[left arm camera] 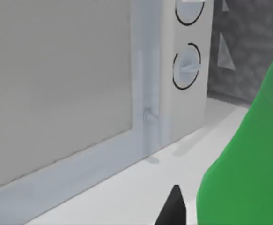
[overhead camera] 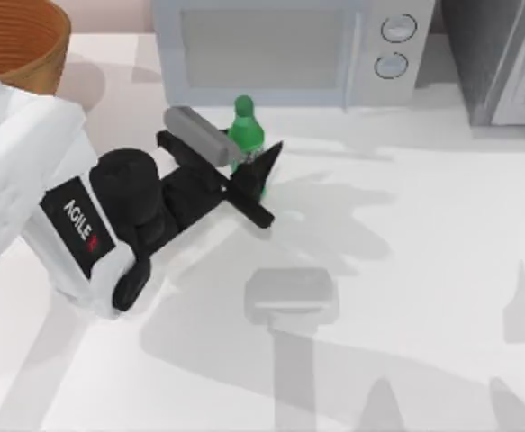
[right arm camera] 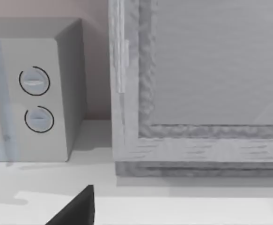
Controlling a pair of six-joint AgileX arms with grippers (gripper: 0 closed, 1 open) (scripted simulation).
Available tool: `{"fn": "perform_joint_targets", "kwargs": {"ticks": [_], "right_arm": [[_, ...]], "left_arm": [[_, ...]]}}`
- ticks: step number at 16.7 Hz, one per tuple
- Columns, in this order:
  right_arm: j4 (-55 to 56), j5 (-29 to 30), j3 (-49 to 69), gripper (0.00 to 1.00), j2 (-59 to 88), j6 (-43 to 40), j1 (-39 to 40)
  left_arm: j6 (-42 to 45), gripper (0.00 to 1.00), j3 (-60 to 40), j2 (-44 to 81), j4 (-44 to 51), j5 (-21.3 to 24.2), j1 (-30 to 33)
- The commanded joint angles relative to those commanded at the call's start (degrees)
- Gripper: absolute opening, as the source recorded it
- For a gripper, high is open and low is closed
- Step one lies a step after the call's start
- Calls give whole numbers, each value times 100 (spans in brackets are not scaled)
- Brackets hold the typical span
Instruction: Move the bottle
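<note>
The left hand [overhead camera: 255, 171] sits at the back of the bench [overhead camera: 424, 234], left of its middle, reaching in from the left with its black fingers [overhead camera: 267, 157] on either side of the bottle [overhead camera: 244, 130]. It looks clenched on the bottle's lower body, with the green cap and shoulders standing clear above the fingers. The bottle is upright, just in front of the microwave [overhead camera: 285, 49], near the middle of its door. In the left wrist view the bottle's green body [left arm camera: 248, 168] bulks very close, with one black fingertip [left arm camera: 173, 208] beside it and the microwave's door and two round dials [left arm camera: 187, 65] behind.

The left arm's white body, lettered AGILEX, stretches back toward the left edge of the bench. A brown woven basket [overhead camera: 19, 40] stands at the back left corner. A pale grey shadow lies on the bench nearer the front, well apart from the bottle. To the right of the microwave stands a larger grey cabinet [overhead camera: 505, 58].

In the right wrist view a dark fingertip [right arm camera: 77, 208] of the right hand pokes in, facing the microwave's dial side [right arm camera: 35, 101] and the grey cabinet front [right arm camera: 211, 84]; whether that hand is spread or closed I cannot tell.
</note>
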State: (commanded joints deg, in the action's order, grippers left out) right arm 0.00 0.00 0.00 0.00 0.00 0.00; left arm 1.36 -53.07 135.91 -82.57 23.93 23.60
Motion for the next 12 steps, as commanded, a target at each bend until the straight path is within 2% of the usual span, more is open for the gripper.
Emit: {"fn": "perform_joint_targets", "kwargs": {"ticks": [4,6,9,12], "right_arm": [[0,0,0,100,0,0,0],[0,0,0,100,0,0,0],[0,0,0,100,0,0,0],[0,0,0,100,0,0,0]], "left_arm": [[56,0,1257,-686,-514,1771,-1796],[81,0,1831,-1014,-730,2486,-2516],[108,0,2423,-1385,-935,3111,-3146],[113,0,2537,-1469,-973,3226,-3262]]}}
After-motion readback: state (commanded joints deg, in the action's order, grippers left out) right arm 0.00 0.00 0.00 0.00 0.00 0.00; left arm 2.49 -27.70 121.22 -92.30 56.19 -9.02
